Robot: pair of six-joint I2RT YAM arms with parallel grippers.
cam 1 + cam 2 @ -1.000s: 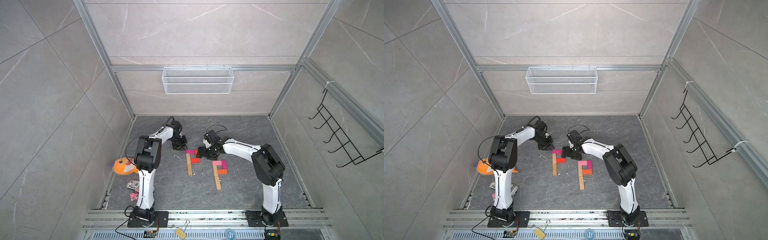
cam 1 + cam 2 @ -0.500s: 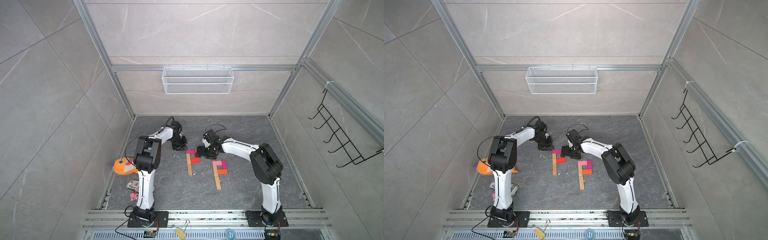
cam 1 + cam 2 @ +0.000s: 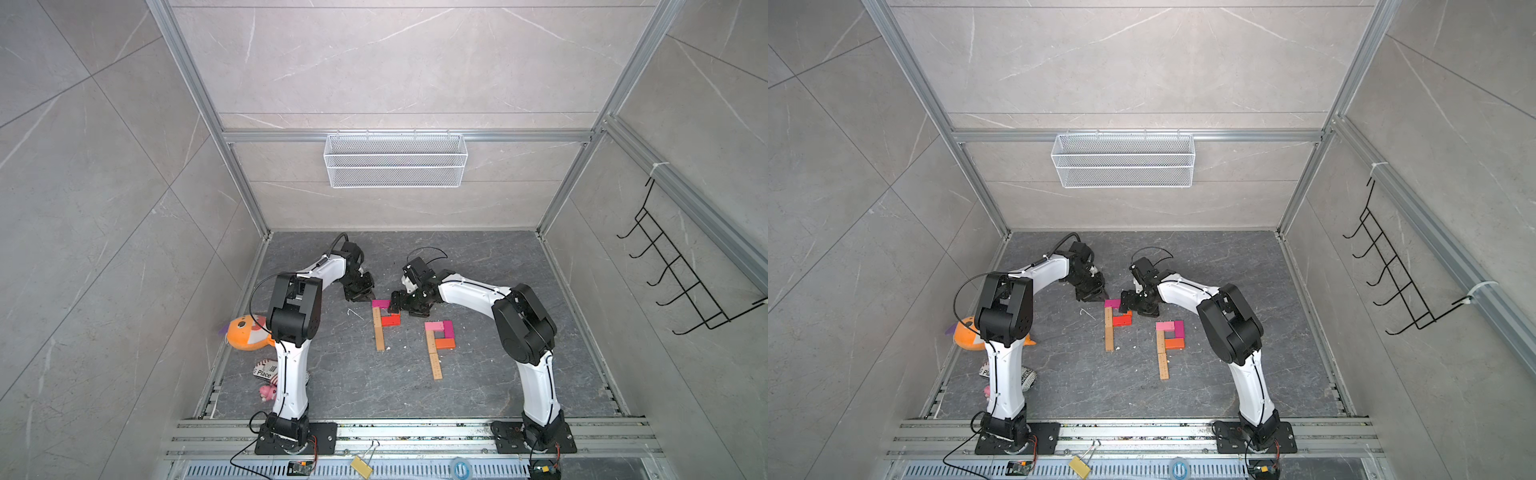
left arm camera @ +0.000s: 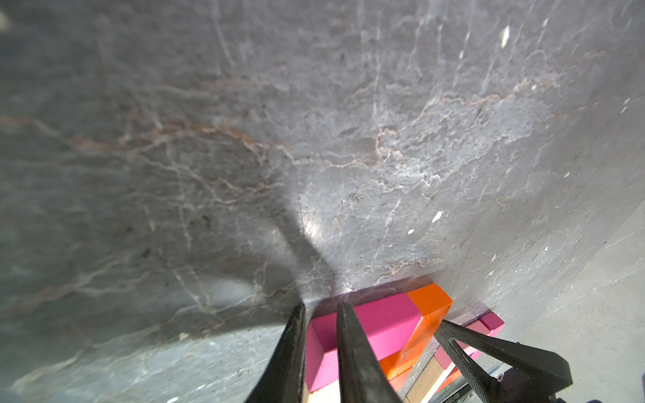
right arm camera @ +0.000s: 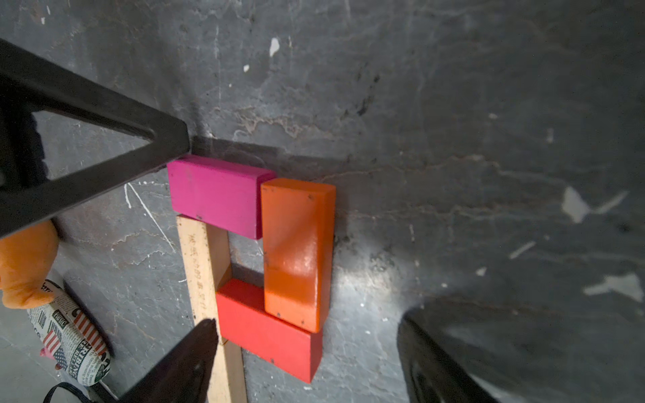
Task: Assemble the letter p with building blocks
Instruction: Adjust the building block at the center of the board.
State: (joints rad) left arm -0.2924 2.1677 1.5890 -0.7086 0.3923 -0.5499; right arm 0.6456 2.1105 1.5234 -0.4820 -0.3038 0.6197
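Left gripper jaws: drawn almost together, a narrow slit between them, nothing clasped. Their tips stand at the outer end of the magenta block, one finger touching its corner. That block is the top bar of the first letter p, which lies flat on the grey floor between the two sets of jaws. From the magenta block the tan stem runs away from the left jaws. The orange block forms the loop's side and the red block its lower bar, each touching the next.

Right gripper jaws: spread wide, released, straddling the red block and the orange block's end. One finger overlaps the stem; contact there cannot be told.

Second letter p: flat, near the right jaws on their arm-base side, apart from them.
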